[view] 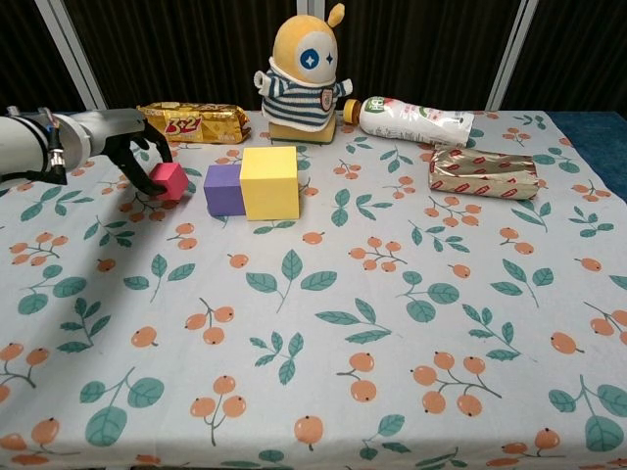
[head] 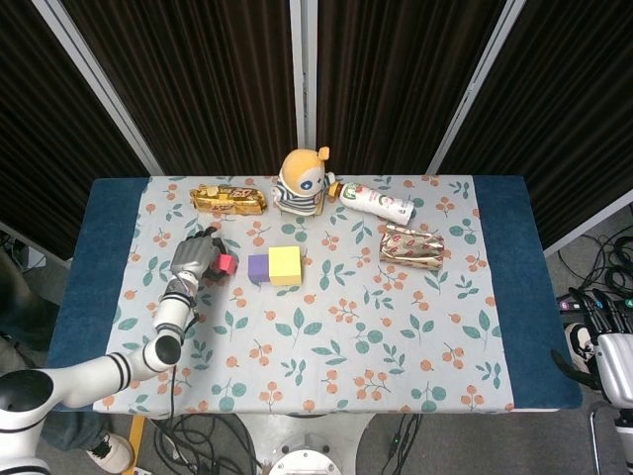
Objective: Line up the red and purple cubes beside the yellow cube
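Left hand: the left hand (view: pixel 137 157) pinches the red cube (view: pixel 170 180) between its dark fingers and holds it just above the tabletop (view: pixel 411 392), judging by the shadow under it in the chest view.
Red cube: it sits at the tips of the hand, a little to the left of the purple cube (view: pixel 222 188), near but not touching; a strip of cloth shows between them. It looks slightly turned, its faces not square with the other two.
Row so far: the purple cube stands touching the left face of the yellow cube (view: pixel 269 182), so that part of the task looks done already.
Line of the row: the two placed cubes run left to right across the tabletop, and the free end is the purple cube's left face.
The relation that matters: the open slot lies to the right of the red cube, away from the wrist, so I would expect a short slide rightward and a small twist to square it up.
Which arm: the left arm is plainly the nearer one.
Right hand: the white hand (head: pixel 613 366) shows at the far right edge, off the tabletop; its dark fingers are spread.
Risk: pushing in too hard could nudge the purple cube off the yellow.
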